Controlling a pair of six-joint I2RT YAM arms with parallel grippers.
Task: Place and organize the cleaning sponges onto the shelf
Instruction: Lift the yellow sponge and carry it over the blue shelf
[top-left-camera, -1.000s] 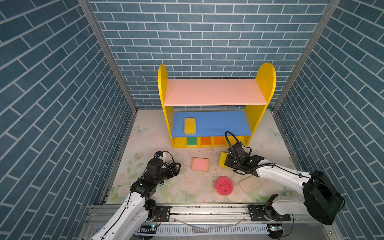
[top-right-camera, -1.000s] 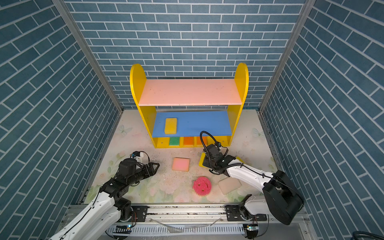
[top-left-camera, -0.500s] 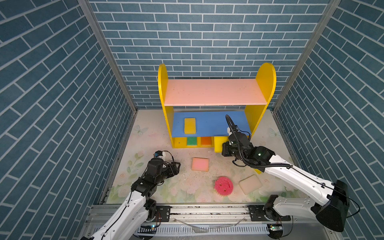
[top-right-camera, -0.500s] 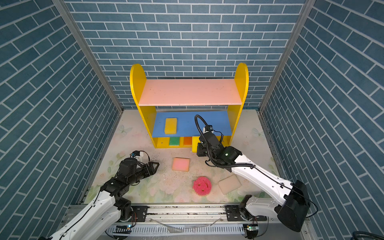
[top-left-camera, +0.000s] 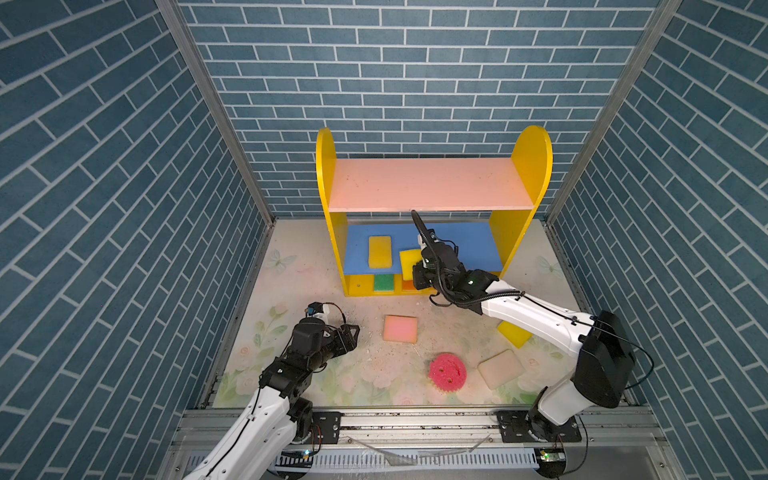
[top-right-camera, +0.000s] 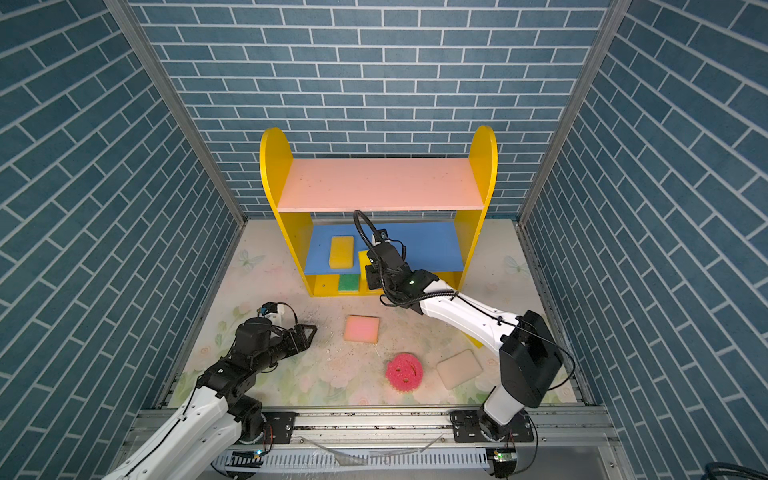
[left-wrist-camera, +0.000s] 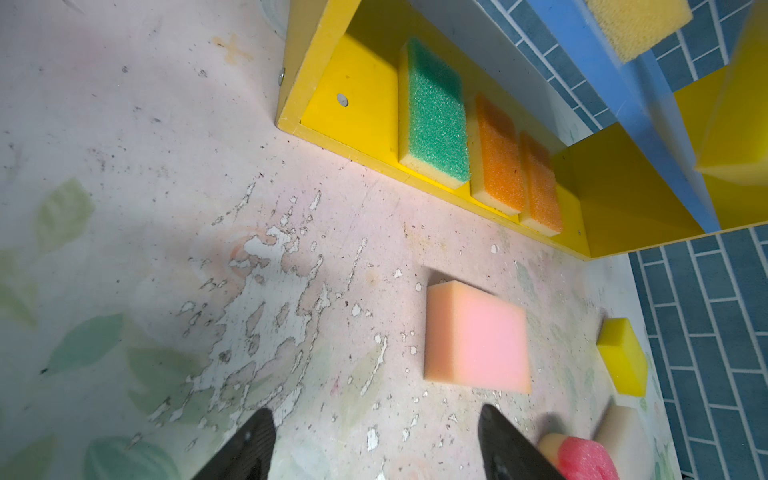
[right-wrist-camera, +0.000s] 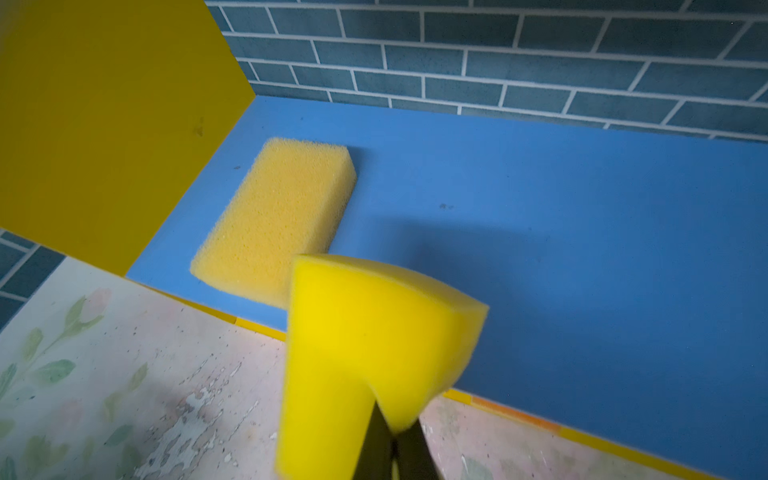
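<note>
While the right hand (right-wrist-camera: 392, 446) was clamped tight on a bright yellow sponge (right-wrist-camera: 374, 332), pinching its near end so the foam bulged, it held that block at the front edge of the blue middle board (top-left-camera: 465, 245). Whether the block touched the board, I could not tell. The shelf (top-left-camera: 432, 189) stood at the table's (top-left-camera: 291, 291) 12 o'clock, a little short of the brick wall (top-left-camera: 395, 83).

And look at the blue board: a porous yellow sponge (top-left-camera: 380, 251) lay flat there, toward the 9 o'clock end, with the gripped block just beside it at its 3 o'clock.

Down on the yellow base (left-wrist-camera: 353, 95), three were lined up side by side: a green-topped sponge (left-wrist-camera: 434, 120) at the 9 o'clock end, then two orange-topped sponges (left-wrist-camera: 498, 153) running toward 3 o'clock.

Four were out on the table. A pink sponge (top-left-camera: 400, 328) sat flat near the centre. The round pink smiley sponge (top-right-camera: 404, 371) lay at its 5 o'clock, with a cream sponge (top-left-camera: 500, 368) near that one's 3 o'clock. Another yellow sponge (top-left-camera: 513, 333) sat at the table's 4 o'clock, partly under the right arm.

Over at 8 o'clock the left hand (left-wrist-camera: 376, 436) hung low over the table, jaws spread wide, gripping nothing, with the pink sponge at its 3 o'clock, apart from it.
</note>
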